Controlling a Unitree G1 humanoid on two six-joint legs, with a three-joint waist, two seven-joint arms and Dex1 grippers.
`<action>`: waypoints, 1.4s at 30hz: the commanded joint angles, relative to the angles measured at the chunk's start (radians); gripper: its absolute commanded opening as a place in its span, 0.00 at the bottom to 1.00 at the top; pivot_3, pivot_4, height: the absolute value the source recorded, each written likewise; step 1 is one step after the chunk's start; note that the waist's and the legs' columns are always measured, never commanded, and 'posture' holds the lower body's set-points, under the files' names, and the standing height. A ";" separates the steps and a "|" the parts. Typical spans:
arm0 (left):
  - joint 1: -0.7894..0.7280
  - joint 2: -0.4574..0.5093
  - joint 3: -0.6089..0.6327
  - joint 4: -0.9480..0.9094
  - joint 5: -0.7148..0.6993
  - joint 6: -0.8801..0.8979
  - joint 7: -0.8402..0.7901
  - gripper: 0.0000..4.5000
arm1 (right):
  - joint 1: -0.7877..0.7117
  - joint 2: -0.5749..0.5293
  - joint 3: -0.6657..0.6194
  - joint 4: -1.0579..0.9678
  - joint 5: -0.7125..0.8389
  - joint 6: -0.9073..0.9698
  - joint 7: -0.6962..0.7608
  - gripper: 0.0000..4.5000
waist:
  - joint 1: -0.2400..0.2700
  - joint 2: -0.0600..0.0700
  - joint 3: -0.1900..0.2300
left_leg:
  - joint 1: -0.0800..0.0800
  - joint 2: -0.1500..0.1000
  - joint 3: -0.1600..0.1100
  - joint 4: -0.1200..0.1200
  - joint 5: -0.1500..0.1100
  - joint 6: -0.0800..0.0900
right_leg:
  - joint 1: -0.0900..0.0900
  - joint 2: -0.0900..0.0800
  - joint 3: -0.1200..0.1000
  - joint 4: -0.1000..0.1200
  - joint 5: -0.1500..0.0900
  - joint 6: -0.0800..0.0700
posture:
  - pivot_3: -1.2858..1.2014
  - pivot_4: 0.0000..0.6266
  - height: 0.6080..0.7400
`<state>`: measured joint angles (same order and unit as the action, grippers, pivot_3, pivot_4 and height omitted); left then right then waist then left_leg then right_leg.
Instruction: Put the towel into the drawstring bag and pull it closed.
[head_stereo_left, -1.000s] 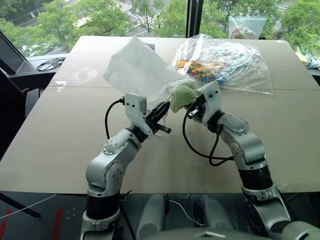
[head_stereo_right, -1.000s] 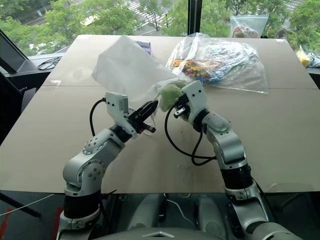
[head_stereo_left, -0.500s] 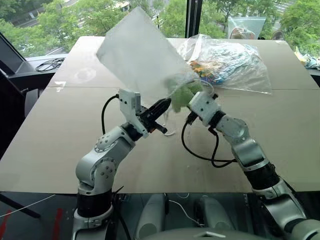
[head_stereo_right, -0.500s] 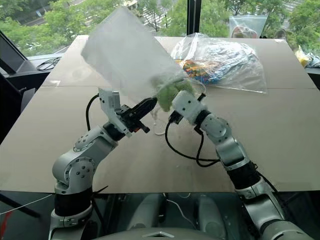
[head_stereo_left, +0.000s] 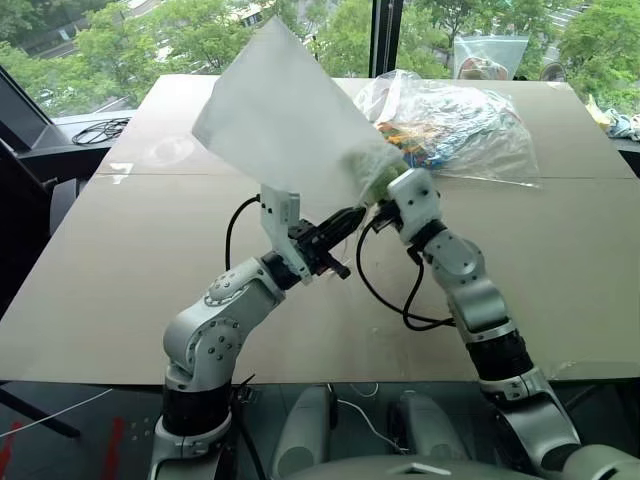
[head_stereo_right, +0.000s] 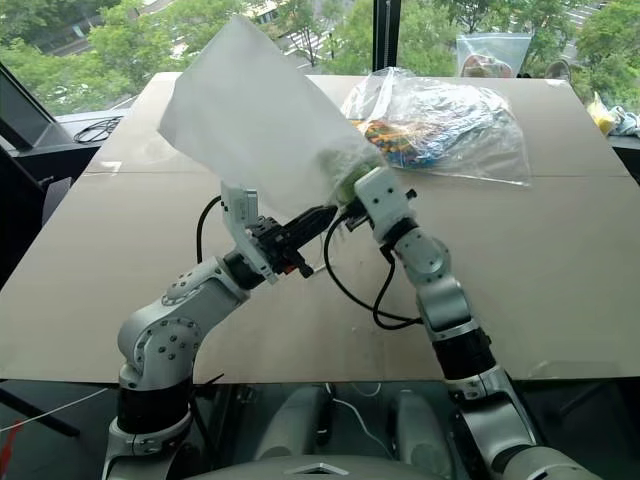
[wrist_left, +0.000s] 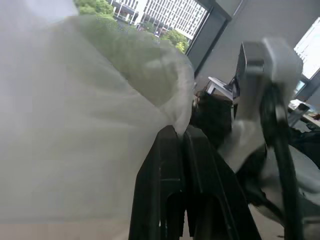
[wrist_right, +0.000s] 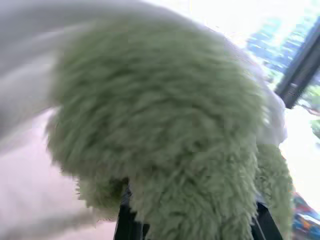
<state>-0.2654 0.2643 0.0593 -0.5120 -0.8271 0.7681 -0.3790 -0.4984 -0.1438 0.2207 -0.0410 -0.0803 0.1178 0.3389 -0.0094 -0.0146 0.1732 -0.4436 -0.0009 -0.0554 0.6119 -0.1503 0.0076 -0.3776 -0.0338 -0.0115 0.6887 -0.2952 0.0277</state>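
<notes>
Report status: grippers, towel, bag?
Left gripper shut on bag rim. Right gripper pushing towel into bag mouth. Nothing in the way.

Bright daylight comes from the windows (head_stereo_left: 200, 40) at twelve o'clock, leaving soft shadows on the table (head_stereo_left: 110, 270). The towel (wrist_right: 165, 130) looks motion-blurred, perhaps too close to focus; sky glare at two o'clock.

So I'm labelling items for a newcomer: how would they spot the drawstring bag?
Start at the wide tan table. Above its middle, two robot arms meet, and the drawstring bag rises from them toward the window. It is milky white, unlike the clear plastic bag of colourful items lying behind it.
</notes>
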 joint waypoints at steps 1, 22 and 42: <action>0.001 0.012 -0.018 -0.064 -0.051 0.016 -0.022 0.00 | 0.027 -0.111 0.157 -0.013 -0.139 -0.192 0.102 0.03 | -0.002 0.000 0.000 | 0.000 0.000 0.002 0.000 0.000 0.000 | 0.000 0.001 0.001 -0.001 0.000 0.000 | 0.52 0.24 1.00; 0.013 0.044 -0.042 -0.079 -0.121 0.032 -0.016 0.00 | 0.028 0.221 -0.339 -0.213 0.803 0.639 -0.083 0.03 | -0.004 -0.001 0.002 | 0.007 0.006 0.009 -0.003 0.000 0.000 | 0.001 0.000 0.008 0.001 0.001 -0.006 | 0.52 0.24 1.00; 0.014 0.111 -0.130 0.041 0.210 -0.158 -0.057 0.00 | -0.135 0.370 -0.579 -0.036 1.760 0.624 -0.932 0.03 | -0.009 0.000 0.004 | 0.007 0.008 0.022 -0.007 -0.002 0.003 | -0.003 0.003 0.018 -0.001 0.001 -0.005 | 0.52 0.24 1.00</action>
<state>-0.2422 0.3640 -0.0520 -0.4746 -0.6836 0.6714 -0.4147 -0.5654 0.1436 -0.3820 -0.0311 1.5960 0.7919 -0.5264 -0.0189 -0.0147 0.1768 -0.4362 0.0072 -0.0337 0.6040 -0.1522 0.0107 -0.3810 -0.0311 0.0069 0.6872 -0.2939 0.0232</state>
